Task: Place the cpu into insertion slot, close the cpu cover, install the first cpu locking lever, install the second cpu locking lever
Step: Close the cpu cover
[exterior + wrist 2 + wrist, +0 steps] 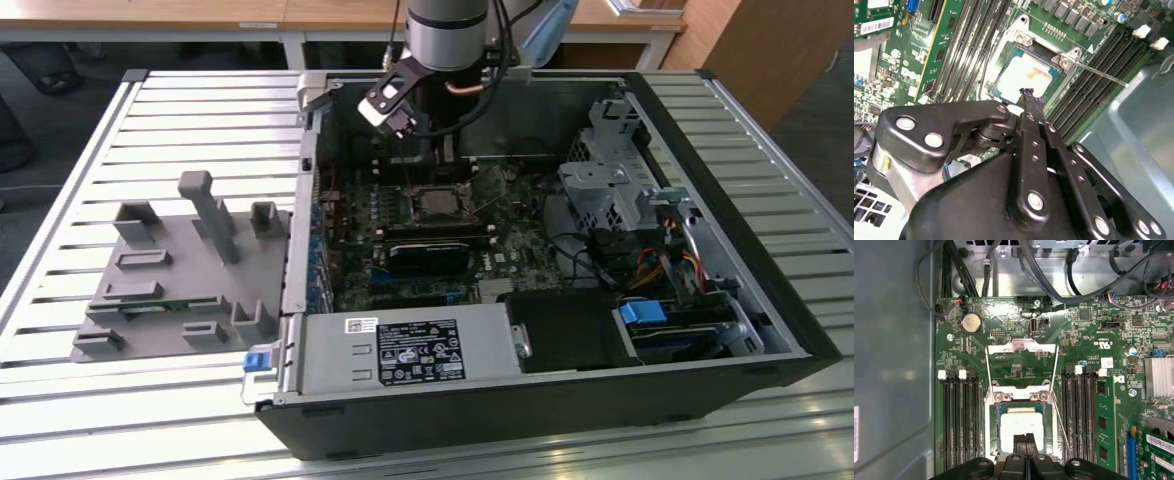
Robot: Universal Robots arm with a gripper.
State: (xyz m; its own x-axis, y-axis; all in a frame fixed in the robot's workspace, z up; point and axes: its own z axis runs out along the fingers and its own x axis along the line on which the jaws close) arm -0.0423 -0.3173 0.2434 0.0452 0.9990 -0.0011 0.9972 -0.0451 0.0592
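Observation:
The cpu (1021,422) lies flat in the insertion slot (994,432), its silvery face up; the second wrist view shows the cpu (1021,75) inside the socket rim (998,70) as well. My gripper (1025,439) is shut with nothing in it, its tips just over the near edge of the chip, also seen in the second wrist view as the gripper (1027,94). The cpu cover (1021,346) is swung open, with green board showing through its window. A thin locking lever (1061,430) stands free beside the socket. In the exterior view the gripper (450,160) hangs over the socket (434,204).
The board sits in an open computer case (787,330) on a slatted table. Memory slots (956,420) flank the socket on both sides. A black card (430,255), a power supply (407,350) and cables (1054,270) lie around. A grey fixture (174,270) sits at the exterior view's left.

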